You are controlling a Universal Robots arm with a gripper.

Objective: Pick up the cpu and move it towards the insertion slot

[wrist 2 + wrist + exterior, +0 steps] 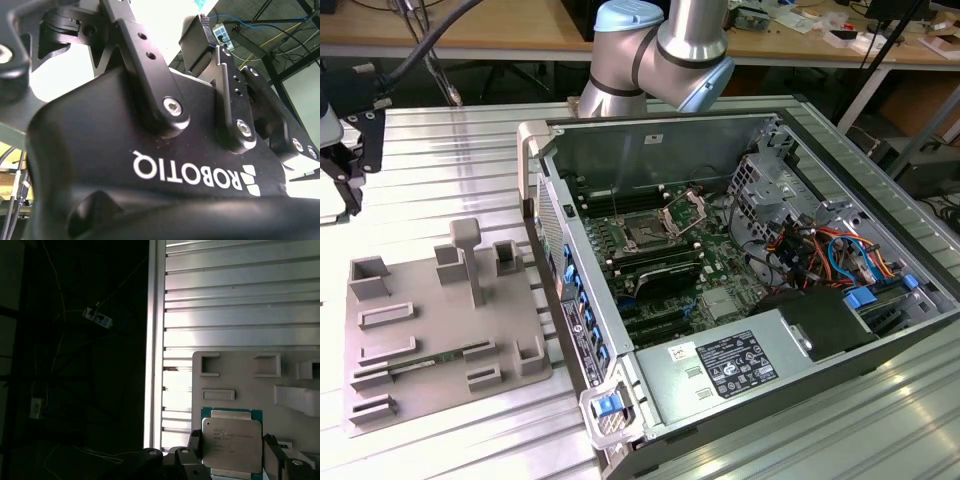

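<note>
Claw [231,454] | at cpu [231,440] width, clamping its edges | grey tray [240,371] beyond

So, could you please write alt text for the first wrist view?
The cpu, silvery top facing the camera, sits gripped between two dark fingers. Behind it lie a grey tray and a ribbed metal table.

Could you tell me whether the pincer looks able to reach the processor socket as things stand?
Probably yes: the case lies open and nothing covers the socket, though the pincer, holding the chip, is over by the grey tray.
</note>
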